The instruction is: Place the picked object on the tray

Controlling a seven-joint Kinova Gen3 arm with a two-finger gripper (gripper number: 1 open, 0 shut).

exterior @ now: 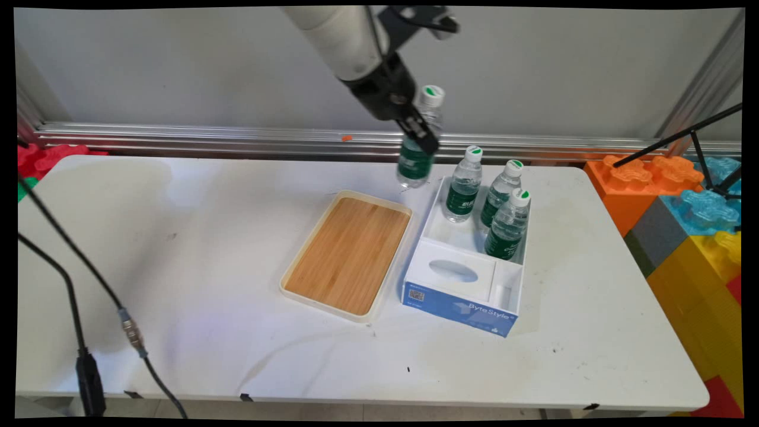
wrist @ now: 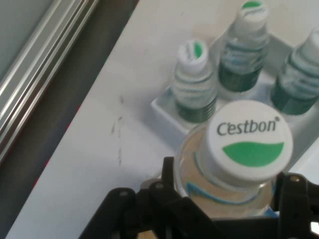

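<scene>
My gripper [exterior: 422, 135] is shut on a clear water bottle [exterior: 418, 155] with a green label and a white cap, and holds it in the air above the table, just past the far corner of the wooden tray [exterior: 350, 254]. In the hand view the held bottle's Cestbon cap [wrist: 247, 144] fills the middle between the fingers [wrist: 169, 184]. Three more such bottles [exterior: 464, 187] stand in the far part of a white and blue box [exterior: 459, 305], to the right of the held one. The same bottles [wrist: 195, 84] show beyond the cap in the hand view.
The box also has a white insert with an oval opening [exterior: 453, 271]. Black cables [exterior: 71, 255] hang over the table's left side. Big orange, blue and yellow blocks [exterior: 682, 201] are stacked off the right edge, with a black tripod leg [exterior: 676, 139] above them. An aluminium rail [exterior: 207, 137] runs along the back.
</scene>
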